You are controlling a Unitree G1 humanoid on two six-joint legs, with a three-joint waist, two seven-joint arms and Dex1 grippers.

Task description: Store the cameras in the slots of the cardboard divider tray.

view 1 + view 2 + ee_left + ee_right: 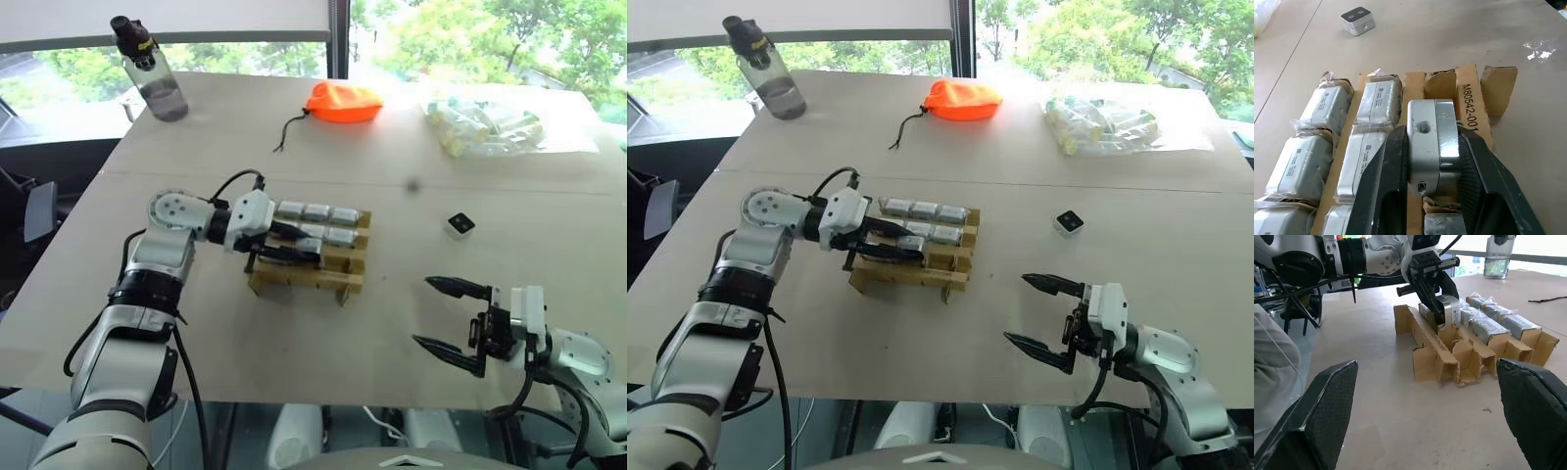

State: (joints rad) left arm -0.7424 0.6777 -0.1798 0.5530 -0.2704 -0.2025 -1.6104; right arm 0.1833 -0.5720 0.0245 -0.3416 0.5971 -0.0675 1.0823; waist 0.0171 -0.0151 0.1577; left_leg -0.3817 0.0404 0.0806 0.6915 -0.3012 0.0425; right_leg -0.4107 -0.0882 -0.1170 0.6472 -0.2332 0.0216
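Observation:
The cardboard divider tray [294, 282] lies mid-table, a little left of centre. Several plastic-wrapped cameras [318, 212] fill its two far rows. My left gripper [294, 250] reaches over the tray from the left, shut on a bare silver camera [1432, 142]. That camera is held just above a near-middle row, with black fingers [1381, 186] on both its sides. One loose camera [459, 224] with a black lens face sits on the table to the right of the tray. My right gripper [426, 311] hovers near the table's front right edge, open and holding nothing, pointing left toward the tray [1425, 335].
An orange pouch [343, 102] with a black cord lies at the back centre. A clear bag of pale tubes [485, 125] is at the back right, and a water bottle [152, 70] stands at the back left. Bare tabletop stretches between the tray and my right gripper.

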